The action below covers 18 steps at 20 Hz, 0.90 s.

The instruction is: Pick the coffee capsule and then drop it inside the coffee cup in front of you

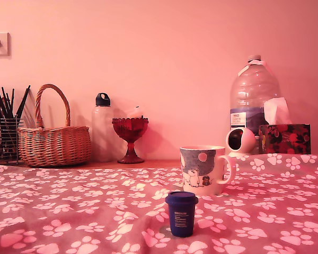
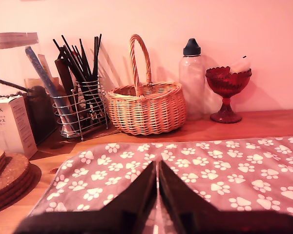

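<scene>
Our hand [image 2: 157,195] is hanging low over the paw-print cloth [image 2: 224,165], fingers pressed together on nothing, facing the basket [image 2: 146,107]. In the exterior view the coffee capsule [image 1: 181,212] is standing upright at six o'clock from the coffee cup [image 1: 204,169], near it, not touching. We're needing to spread the fingers first, then straddle that capsule squarely.
</scene>
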Each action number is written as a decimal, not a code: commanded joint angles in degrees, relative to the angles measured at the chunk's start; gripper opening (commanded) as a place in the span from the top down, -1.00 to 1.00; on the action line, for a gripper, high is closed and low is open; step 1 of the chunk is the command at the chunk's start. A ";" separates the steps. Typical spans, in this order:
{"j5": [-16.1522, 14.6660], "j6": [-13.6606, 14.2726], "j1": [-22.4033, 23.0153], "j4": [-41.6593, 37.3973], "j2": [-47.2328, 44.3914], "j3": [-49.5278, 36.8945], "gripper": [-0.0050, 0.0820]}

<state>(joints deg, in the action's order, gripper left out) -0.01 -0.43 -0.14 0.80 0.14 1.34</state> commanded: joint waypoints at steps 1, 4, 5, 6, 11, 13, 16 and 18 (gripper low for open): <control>-8.92 -11.61 2.67 -1.14 0.57 1.46 0.93; -8.94 -11.61 2.67 -0.90 0.57 1.46 0.93; -8.96 -11.61 2.67 -0.85 0.57 1.46 0.93; -9.40 -11.63 2.75 -1.16 0.57 1.46 0.93; -19.78 -12.85 3.52 -6.36 0.57 1.97 0.93; -21.99 -13.18 4.17 -5.38 0.11 2.99 0.93; -25.31 -13.40 5.81 -5.18 -2.97 4.72 0.93; -26.88 -13.53 7.61 -5.53 -6.19 5.25 0.93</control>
<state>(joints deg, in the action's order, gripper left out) -26.33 -13.58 6.94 -4.56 -4.73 6.74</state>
